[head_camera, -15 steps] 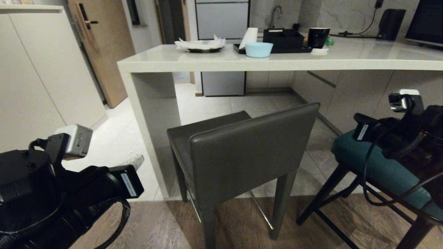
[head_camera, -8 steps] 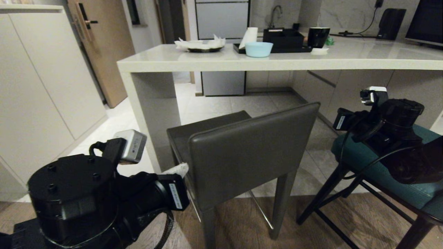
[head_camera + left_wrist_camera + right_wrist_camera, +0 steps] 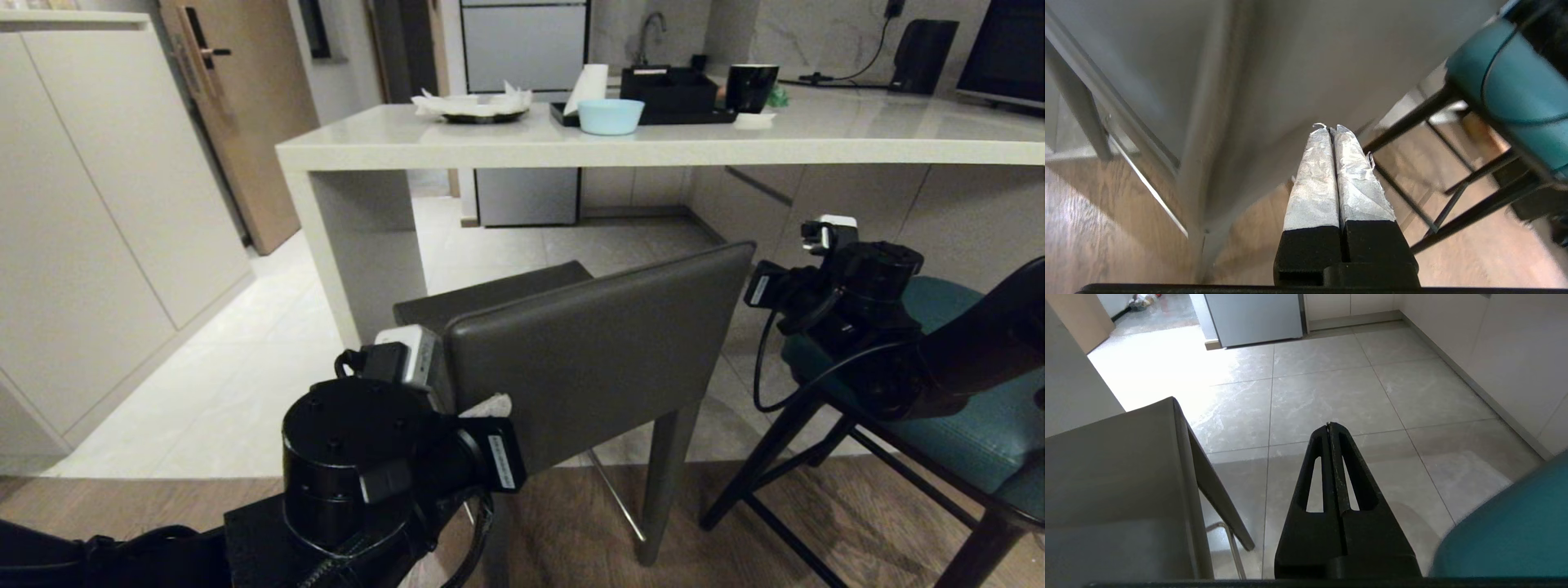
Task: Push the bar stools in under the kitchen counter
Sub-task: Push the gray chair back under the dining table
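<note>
Left gripper (image 3: pixel 1331 132) clenched, empty — tips near the grey stool's (image 3: pixel 588 359) backrest; right gripper (image 3: pixel 1329 428) clenched, empty, between both stools, beside the teal stool (image 3: pixel 939 408).

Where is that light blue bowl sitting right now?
In the head view, the light blue bowl sits on the kitchen counter, near its front edge, just in front of a black tray and right of a paper-covered plate.

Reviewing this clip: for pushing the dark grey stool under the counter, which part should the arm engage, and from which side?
Probably the flat rear face of the grey stool's backrest, from the side away from the counter. That broad panel faces the robot; shut fingers of the left gripper suit pushing.
</note>
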You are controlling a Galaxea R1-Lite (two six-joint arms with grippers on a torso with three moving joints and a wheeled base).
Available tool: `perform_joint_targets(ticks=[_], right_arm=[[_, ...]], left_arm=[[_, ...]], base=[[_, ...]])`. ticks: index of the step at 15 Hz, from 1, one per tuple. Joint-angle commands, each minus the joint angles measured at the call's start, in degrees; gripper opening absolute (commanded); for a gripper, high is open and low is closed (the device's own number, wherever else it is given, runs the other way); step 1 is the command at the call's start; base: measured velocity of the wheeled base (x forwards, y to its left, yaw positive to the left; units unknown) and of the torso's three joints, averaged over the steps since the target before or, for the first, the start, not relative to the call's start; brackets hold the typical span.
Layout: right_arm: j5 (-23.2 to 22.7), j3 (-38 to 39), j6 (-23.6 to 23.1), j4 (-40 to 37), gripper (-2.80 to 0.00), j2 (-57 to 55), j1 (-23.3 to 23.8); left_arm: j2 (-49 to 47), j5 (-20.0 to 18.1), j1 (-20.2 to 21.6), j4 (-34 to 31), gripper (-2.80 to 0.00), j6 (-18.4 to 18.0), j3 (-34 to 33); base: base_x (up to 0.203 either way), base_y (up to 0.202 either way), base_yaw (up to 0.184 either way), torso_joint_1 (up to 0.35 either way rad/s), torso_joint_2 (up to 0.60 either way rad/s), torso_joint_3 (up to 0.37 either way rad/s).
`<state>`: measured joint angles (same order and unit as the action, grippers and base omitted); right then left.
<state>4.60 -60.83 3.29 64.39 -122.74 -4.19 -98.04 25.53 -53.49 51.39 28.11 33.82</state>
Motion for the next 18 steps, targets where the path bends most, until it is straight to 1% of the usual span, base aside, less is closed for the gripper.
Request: perform_joint_targets(ticks=[1, 4, 5, 7, 10, 14, 16, 18], right_arm=[[-0.1, -0.99, 0.24, 0.38, -2.8, -1.69, -2.45], [-0.03, -0.33, 3.65, 0.48, -2.8, -1.62, -5.22], [-0.03, 0.52, 3.91, 0.61, -2.8, -1.32, -5.34], [-0.1, 2.97, 4.16, 0.86, -2.8, -0.23, -6.04], [-0.03, 6.27, 4.11, 3.91, -2.8, 0.39, -7.51], [-0.03, 10.26, 4.03, 7.02, -2.8, 0.98, -9.15], [0.06, 11.57, 4.0, 7.9, -2.8, 1.67, -10.02], [0.06, 11.87, 3.83, 8.03, -2.8, 1.93, -10.22]], left_arm=[[-2.64, 0.22, 0.32, 0.38, -2.8, 0.32, -0.2], [-2.24, 0.31, 2.04, 0.47, -2.8, 0.54, -1.77], [-2.05, 0.21, 3.44, 0.47, -2.8, 0.54, -2.43], [-2.06, -0.42, 7.51, 0.47, -2.8, 0.69, -3.3], [-2.42, -3.97, 13.51, 0.47, -2.8, 0.63, -3.2], [-4.33, -8.22, 20.37, 0.47, -2.8, -0.39, -2.41], [-6.7, -8.73, 22.59, 0.76, -2.8, -1.69, -0.48], [-7.51, -8.92, 22.91, 1.43, -2.8, -1.92, 0.59]], base=[[0.0, 0.0, 0.0, 0.0, 0.0, 0.0], [0.0, 0.0, 0.0, 0.0, 0.0, 0.0], [0.0, 0.0, 0.0, 0.0, 0.0, 0.0], [0.0, 0.0, 0.0, 0.0, 0.0, 0.0], [0.0, 0.0, 0.0, 0.0, 0.0, 0.0], [0.0, 0.0, 0.0, 0.0, 0.0, 0.0], [0.0, 0.0, 0.0, 0.0, 0.0, 0.0], [0.0, 0.0, 0.0, 0.0, 0.0, 0.0]])
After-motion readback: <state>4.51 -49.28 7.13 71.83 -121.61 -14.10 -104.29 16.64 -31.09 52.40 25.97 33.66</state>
